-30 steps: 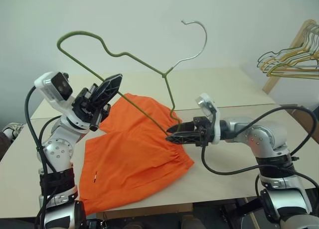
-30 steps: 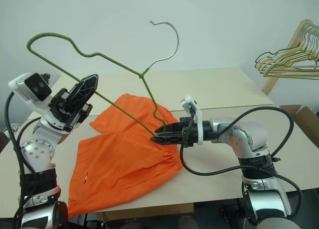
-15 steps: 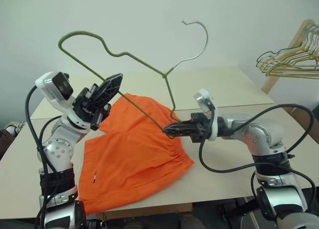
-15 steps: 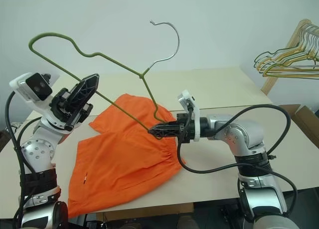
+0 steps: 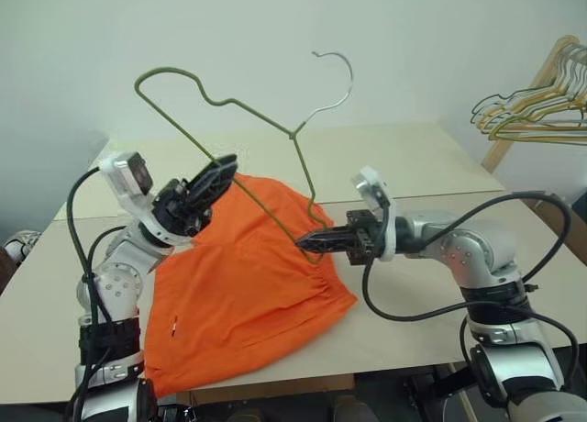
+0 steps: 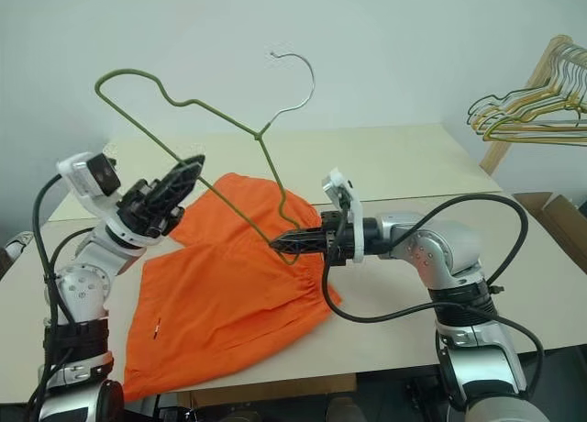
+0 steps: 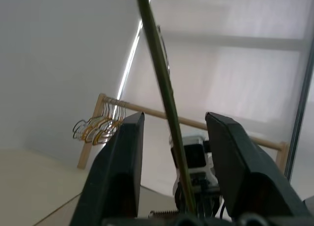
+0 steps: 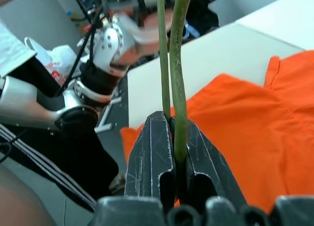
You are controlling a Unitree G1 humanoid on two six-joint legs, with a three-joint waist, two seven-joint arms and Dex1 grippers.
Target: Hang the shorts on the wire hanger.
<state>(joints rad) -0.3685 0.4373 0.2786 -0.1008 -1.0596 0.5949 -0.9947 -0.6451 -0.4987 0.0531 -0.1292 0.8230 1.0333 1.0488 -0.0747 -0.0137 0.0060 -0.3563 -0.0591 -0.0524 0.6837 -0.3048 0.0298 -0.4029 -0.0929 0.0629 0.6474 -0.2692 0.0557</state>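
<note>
The bright orange shorts (image 5: 248, 275) lie flat on the table, waistband toward my right arm. The thin greenish wire hanger (image 5: 266, 119) stands up over them, hook topmost. My right gripper (image 5: 304, 242) is shut on the hanger's lower corner just above the waistband; in the right wrist view its fingers (image 8: 153, 147) pinch the wire. My left gripper (image 5: 220, 170) is open at the shorts' far left edge. The hanger's long wire (image 7: 162, 83) runs between its fingers (image 7: 122, 167) without being clamped.
The pale table (image 5: 404, 156) has bare surface behind and to the right of the shorts. A wooden rack with bunched yellow and green hangers (image 5: 537, 110) stands at the far right, beyond the table's corner.
My right gripper closed on the hanger's corner. My left gripper opened off the wire and sank toward the shorts. The hanger swung, its hook shifting left and its looped end right.
</note>
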